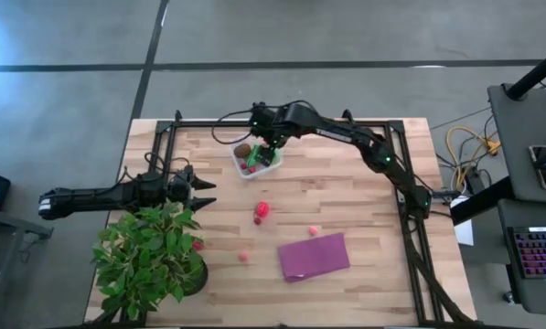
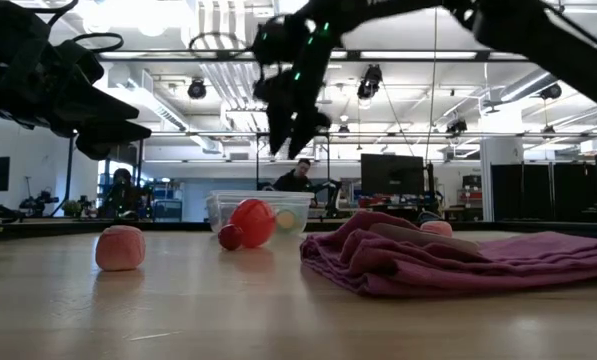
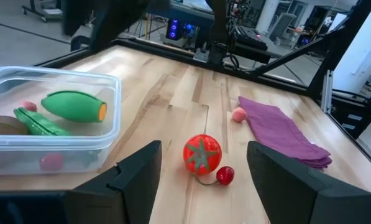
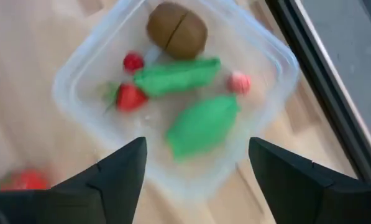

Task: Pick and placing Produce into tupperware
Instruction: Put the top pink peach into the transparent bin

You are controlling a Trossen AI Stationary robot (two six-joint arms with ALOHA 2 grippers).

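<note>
At the table's left, the left gripper point(image 1: 202, 191) is parked with fingers spread, nothing held. Farther right, the right gripper point(image 1: 271, 144) hangs opened, empty, over the tupperware point(image 1: 246, 168), presumably for dropping produce; 1 tomato point(image 1: 262, 210) waits nearby.

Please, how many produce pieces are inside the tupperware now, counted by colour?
Green pieces: 2
Red pieces: 2
Pink piece: 1
Brown ball: 1
Total in the tupperware: 6
</note>
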